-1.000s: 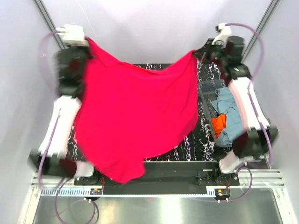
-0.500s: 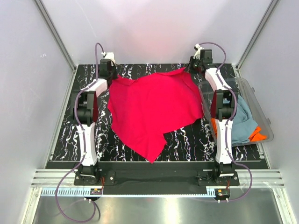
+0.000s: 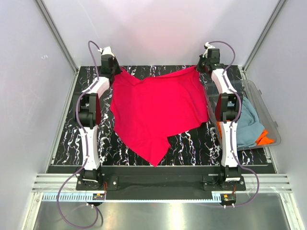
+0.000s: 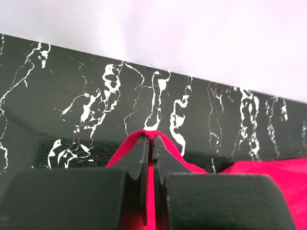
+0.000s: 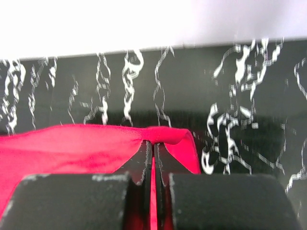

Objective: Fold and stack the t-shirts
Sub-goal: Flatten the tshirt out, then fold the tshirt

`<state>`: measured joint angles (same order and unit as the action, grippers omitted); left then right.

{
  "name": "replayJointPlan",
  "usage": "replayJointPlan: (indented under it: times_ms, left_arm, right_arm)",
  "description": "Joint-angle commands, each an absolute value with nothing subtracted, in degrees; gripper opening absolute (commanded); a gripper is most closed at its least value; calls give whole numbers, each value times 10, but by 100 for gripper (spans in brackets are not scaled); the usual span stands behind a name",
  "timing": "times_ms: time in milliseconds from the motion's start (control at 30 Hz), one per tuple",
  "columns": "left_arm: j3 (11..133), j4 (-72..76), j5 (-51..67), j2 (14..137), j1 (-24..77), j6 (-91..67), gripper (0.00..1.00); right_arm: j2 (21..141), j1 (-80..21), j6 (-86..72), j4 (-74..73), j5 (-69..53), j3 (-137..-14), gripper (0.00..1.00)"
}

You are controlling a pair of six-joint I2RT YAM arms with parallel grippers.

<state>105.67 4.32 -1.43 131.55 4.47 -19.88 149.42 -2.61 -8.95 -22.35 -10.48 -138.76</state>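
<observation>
Left gripper (image 4: 152,140) and right gripper (image 5: 154,143), each clamped on the red t-shirt (image 3: 153,110), hold it spread but unfolded; the other t-shirts (image 3: 247,125) lie in the tub (image 3: 261,102)

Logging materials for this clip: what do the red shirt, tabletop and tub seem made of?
Red shirt: soft matte cloth; it drapes and creases.
Tabletop: black with white veins, marble-look, maybe printed.
Tub: clear plastic; grey shirt shows through it.

Red t-shirt (image 3: 156,112): soft matt cloth, lightly creased. Desk (image 3: 67,134): smooth black marble-look surface, white veining, faint sheen. Tub (image 3: 263,106): clear glossy plastic; left hand (image 4: 152,141) matt black, grainy.
</observation>
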Motion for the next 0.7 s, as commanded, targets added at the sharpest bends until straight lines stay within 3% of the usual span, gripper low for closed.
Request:
replayJointPlan:
  times_ms: [0,233,467,667]
  left_arm:
    - [1093,62,-31,1295,30,-229,0]
    - [1126,40,-21,1293,-19,-182,0]
    - [1195,37,-4,1337,-63,-129,0]
    - [1266,51,62,1400,-70,-177,0]
  right_arm:
    - [1527,-24,-103,-210,-109,-1454,0]
    - [1557,-25,-177,-207,-148,-1510,0]
    - [1541,-39,-216,-207,-178,-1470,0]
    - [1511,-47,-219,-207,-171,-1425,0]
